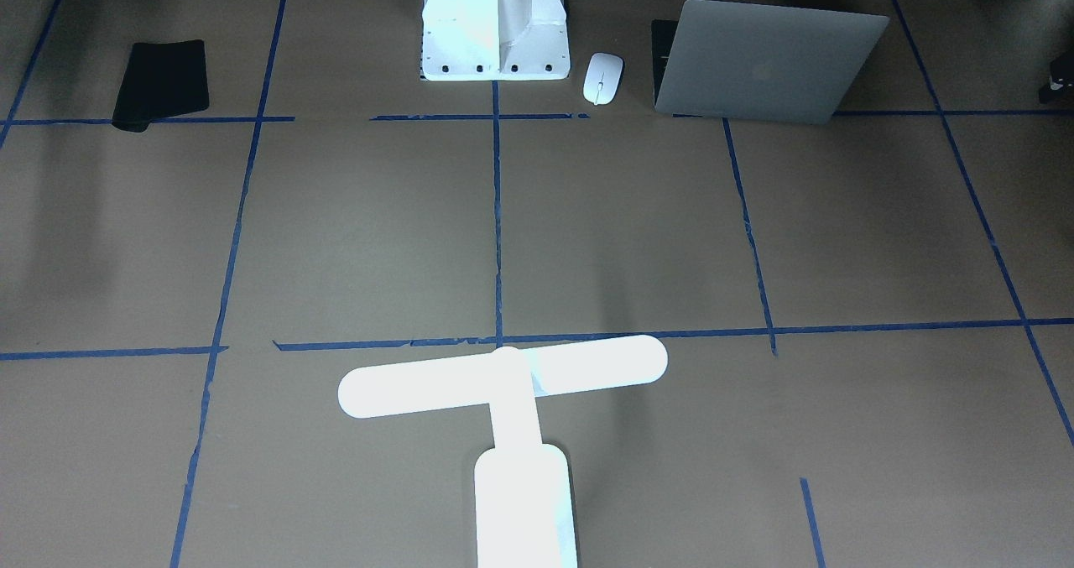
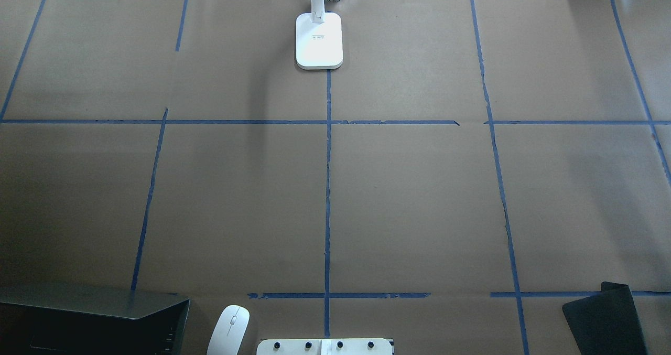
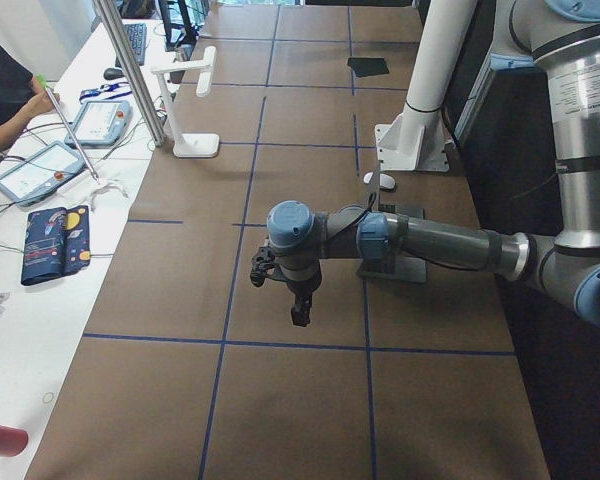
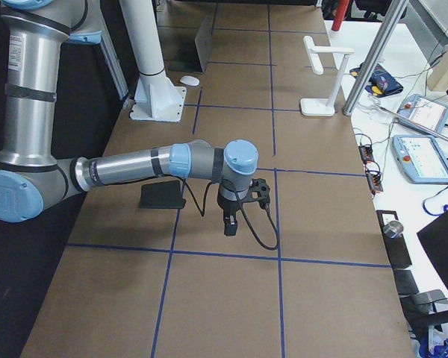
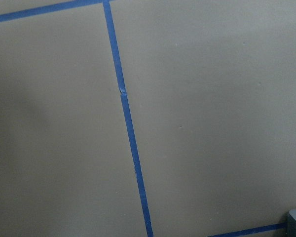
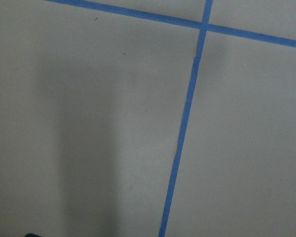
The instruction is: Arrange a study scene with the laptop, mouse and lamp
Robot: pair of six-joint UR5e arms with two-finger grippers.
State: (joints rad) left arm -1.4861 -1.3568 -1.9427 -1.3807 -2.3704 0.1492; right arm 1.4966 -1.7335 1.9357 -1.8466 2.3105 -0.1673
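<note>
left claw (image 3: 298, 316) and right claw (image 4: 229, 226) hung mid-air; spread or pressed could not be told. laptop (image 1: 768, 69), mouse (image 1: 603, 77) near it, sat well behind left claw; lamp (image 1: 503, 379) far ahead. advise slow, square approach.

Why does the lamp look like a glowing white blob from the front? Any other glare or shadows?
Front-facing view: the lamp is overexposed to flat white, and the pedestal is partly too. Overhead view: exposure is better, the label on the lamp's base shows. Right wrist view: a soft broad shadow darkens the table.
</note>
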